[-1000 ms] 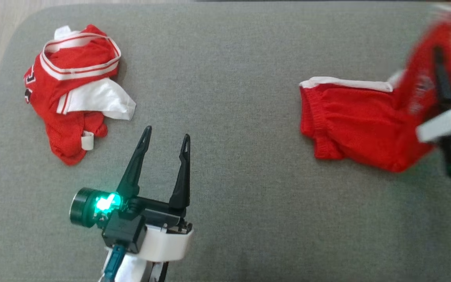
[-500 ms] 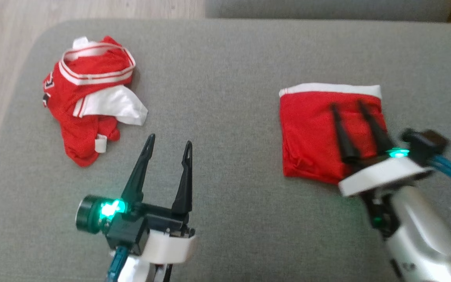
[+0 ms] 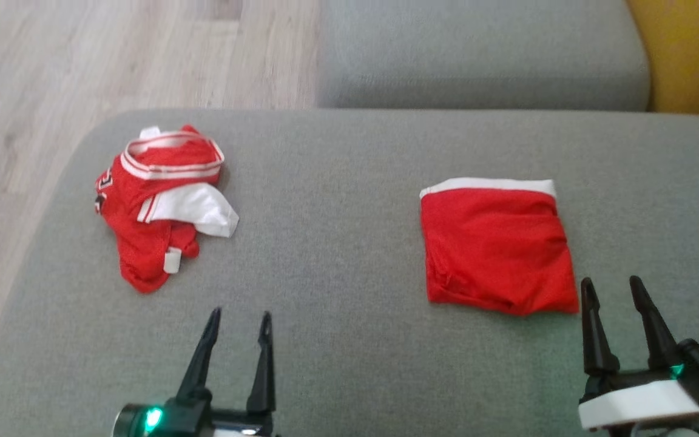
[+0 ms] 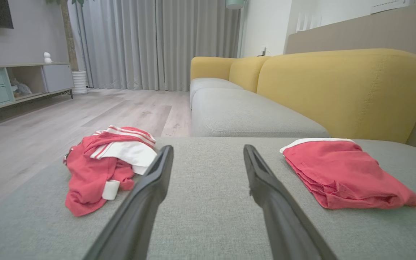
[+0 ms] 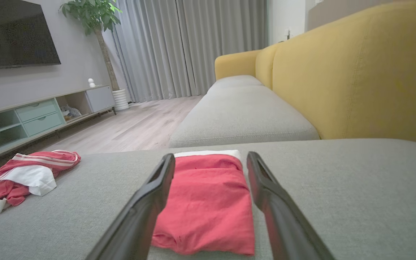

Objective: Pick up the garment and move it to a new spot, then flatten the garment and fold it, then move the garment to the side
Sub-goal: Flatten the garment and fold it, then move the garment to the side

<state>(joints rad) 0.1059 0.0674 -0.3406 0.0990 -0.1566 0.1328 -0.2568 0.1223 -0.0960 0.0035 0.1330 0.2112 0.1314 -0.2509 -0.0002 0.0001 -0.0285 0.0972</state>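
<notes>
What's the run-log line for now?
red shorts folded, flat on cushion | left fingers open, empty | right fingers open, empty, beside shorts | jersey crumpled, left

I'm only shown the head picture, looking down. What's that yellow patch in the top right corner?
Observer: That's the sofa back, tall and padded, running along behind the grey seat.
Operator: And the red square on the right, is it one flat sheet?
Observer: No. In the left wrist view the folded garment shows several stacked layers along its side edge.
</notes>
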